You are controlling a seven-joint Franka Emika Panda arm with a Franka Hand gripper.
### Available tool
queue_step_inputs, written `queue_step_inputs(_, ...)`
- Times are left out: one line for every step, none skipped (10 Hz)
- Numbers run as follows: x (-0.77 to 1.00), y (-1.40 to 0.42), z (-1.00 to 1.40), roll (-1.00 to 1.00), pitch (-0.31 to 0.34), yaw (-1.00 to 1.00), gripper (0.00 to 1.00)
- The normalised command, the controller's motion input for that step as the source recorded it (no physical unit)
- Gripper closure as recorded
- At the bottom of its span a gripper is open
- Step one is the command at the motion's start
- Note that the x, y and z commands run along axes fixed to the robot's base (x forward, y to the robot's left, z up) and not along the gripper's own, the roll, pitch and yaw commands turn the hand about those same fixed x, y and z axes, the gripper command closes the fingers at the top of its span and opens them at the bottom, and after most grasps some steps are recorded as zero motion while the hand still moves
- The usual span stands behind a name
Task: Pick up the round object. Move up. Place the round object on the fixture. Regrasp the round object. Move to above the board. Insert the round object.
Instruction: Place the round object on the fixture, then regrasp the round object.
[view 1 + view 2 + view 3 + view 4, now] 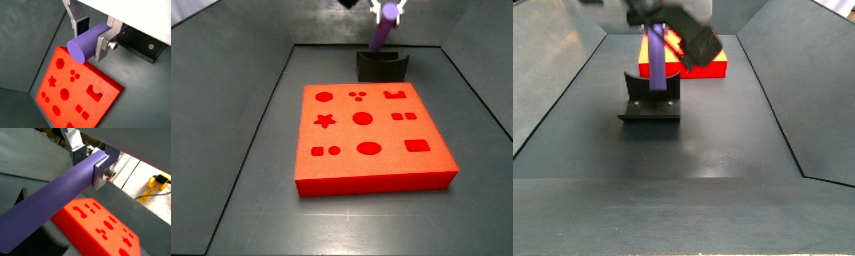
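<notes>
Two silver fingers (101, 46) of my hand (92, 36) are clamping the purple round object (88, 44) near one end, and I am seeing that grasp in both wrist views. Its long axis is running nearly upright, slightly tilted, in a side view (382, 33), lower end over the fixture (381, 64). Nothing is sitting in the cut-outs of the board (372, 137).
</notes>
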Motion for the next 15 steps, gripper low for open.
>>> queue_step_inputs(0.12, 0.04, -1.00, -0.07, -0.098, -0.08, 1.00)
queue_step_inputs(0.11, 0.03, -0.92, -0.07, -0.112, -0.05, 1.00)
queue_step_inputs(0.10, 0.02, -0.75, -0.07, -0.111, -0.03, 1.00)
queue_step_inputs(0.08, 0.02, -0.58, -0.06, -0.101, -0.01, 1.00)
queue_step_inputs(0.07, 0.01, -0.35, -0.05, -0.080, 0.02, 1.00)
queue_step_inputs(0.07, 0.01, -0.21, -0.05, -0.073, 0.03, 1.00)
queue_step_inputs(0.00, 0.00, 0.00, 0.00, 0.000, 0.00, 0.00)
queue_step_inputs(0.00, 0.00, 1.00, 0.00, 0.030, 0.01, 0.00)
queue_step_inputs(-0.01, 0.00, 1.00, 0.01, 0.034, 0.02, 0.00)
queue_step_inputs(-0.02, 0.00, 1.00, 0.03, 0.044, 0.01, 0.00)
queue_step_inputs(-0.02, 0.00, 1.00, 0.04, 0.056, 0.01, 0.00)
queue_step_inputs(-0.03, 0.01, 1.00, 0.04, 0.063, 0.00, 0.00)
queue_step_inputs(-0.03, 0.01, 0.86, 0.03, 0.070, -0.01, 0.00)
queue_step_inputs(-0.02, 0.01, 0.68, 0.03, 0.069, -0.02, 0.00)
queue_step_inputs(-0.03, 0.01, 0.48, 0.03, 0.069, -0.03, 0.00)
